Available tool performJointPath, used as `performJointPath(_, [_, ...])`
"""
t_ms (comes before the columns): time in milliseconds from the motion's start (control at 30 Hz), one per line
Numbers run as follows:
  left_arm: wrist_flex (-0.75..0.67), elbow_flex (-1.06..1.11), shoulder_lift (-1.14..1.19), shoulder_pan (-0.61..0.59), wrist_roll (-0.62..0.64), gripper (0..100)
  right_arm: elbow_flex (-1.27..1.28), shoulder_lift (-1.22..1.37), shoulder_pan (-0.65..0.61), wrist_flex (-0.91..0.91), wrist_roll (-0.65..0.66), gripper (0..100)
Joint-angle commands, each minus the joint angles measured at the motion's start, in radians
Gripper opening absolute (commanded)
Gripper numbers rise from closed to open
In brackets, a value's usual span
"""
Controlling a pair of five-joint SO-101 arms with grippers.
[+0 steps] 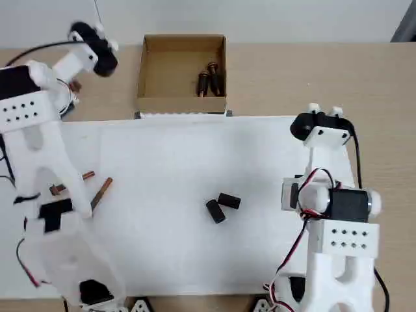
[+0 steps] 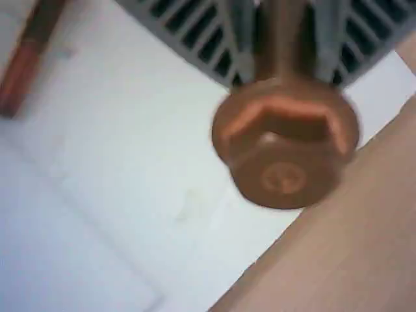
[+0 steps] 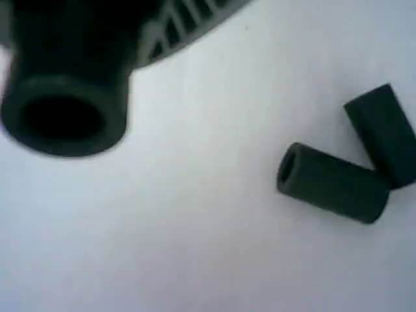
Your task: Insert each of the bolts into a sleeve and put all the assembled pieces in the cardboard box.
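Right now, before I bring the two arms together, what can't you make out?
- High view: the count of assembled pieces in the cardboard box; they are small and bunched together.
- High view: one loose bolt, partly behind an arm.
- Left wrist view: the held bolt; its shank end is cut off by the picture edge.
- Right wrist view: the far sleeve, cut off by the picture edge.

A white mat lies flat over most of a tan wooden table. Bare wood shows in a broad strip along the far side and a thin one at the near edge. Behind the table stands a pale wall, with a dark grey object at the far right corner.
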Motion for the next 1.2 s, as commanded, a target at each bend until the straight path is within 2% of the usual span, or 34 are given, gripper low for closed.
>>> performJointPath(0, [0.0, 0.067, -0.206, 0.048, 0.207, 0, -0.071, -0.021, -0.041, 0.039, -0.005, 0.3])
performJointPath(67, [0.0, 0.122, -0.272, 0.069, 0.264, 0, -0.086, -0.021, -0.051, 0.051, -0.006, 0.3])
performJointPath(233, [-0.005, 0.289, -0.416, 0.123, 0.284, 0, -0.114, -0.021, -0.051, 0.05, -0.011, 0.3])
performJointPath(467, [-0.081, 0.509, -0.628, 0.199, 0.511, 0, -0.144, -0.17, -0.051, 0.002, -0.012, 0.2])
performJointPath(800, [-0.413, 0.974, -0.887, 0.301, 0.902, 0, 0.089, -0.337, -0.056, -0.206, -0.006, 0.2])
performJointPath(1167, [-0.781, 1.428, -1.188, 0.436, 1.243, 0, 0.239, -0.349, -0.269, -0.412, -0.012, 0.2])
